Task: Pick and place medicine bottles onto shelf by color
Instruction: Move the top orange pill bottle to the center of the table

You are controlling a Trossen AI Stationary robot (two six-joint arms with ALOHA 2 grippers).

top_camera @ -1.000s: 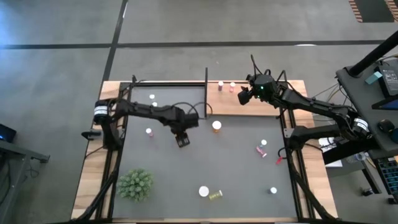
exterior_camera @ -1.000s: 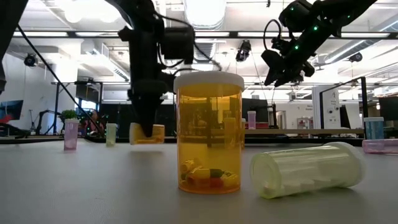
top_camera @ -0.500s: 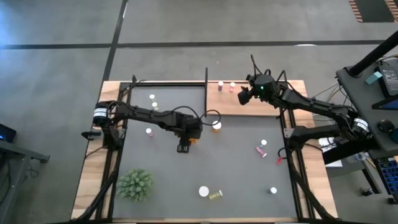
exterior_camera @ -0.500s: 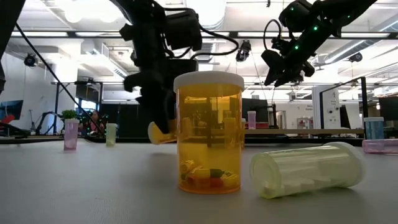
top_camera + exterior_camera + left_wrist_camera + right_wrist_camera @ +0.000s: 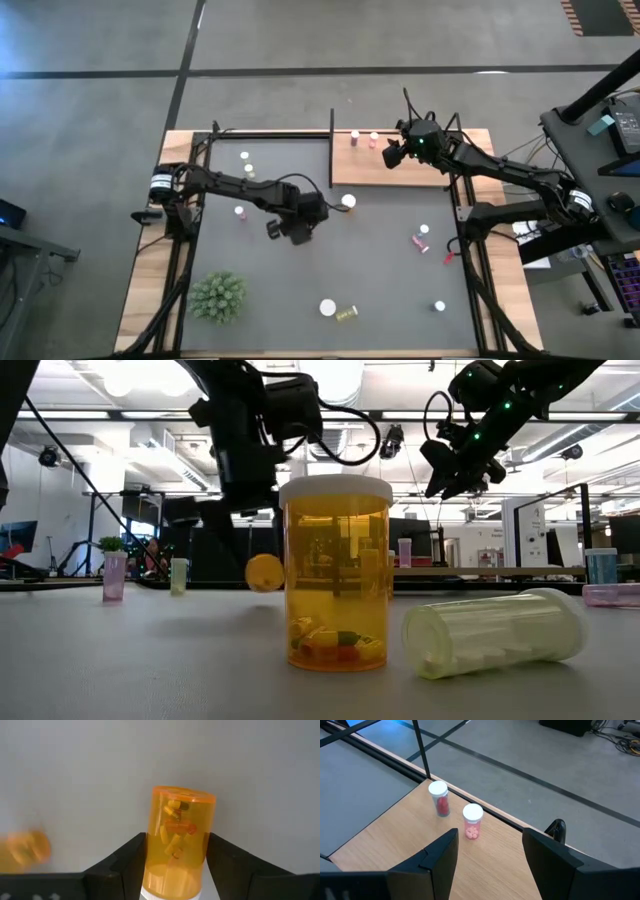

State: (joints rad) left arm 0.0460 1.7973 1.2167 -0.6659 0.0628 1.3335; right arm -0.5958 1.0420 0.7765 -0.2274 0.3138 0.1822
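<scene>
Between the left gripper fingers, an orange cylindrical pill bottle was clamped for shelving; right gripper hovered unclenched, empty, over the light-brown wooden shelf.

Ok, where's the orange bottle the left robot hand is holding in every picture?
Left wrist view: the orange bottle sits mid-picture, clamped between two dark fingers.
Low view: a small orange disc, seen end-on, left of the big front bottle, which is a different one.
High view: hidden under the left gripper, mid-mat.
Right wrist view: not in it.
Shared landmark: the left gripper holding it.
</scene>
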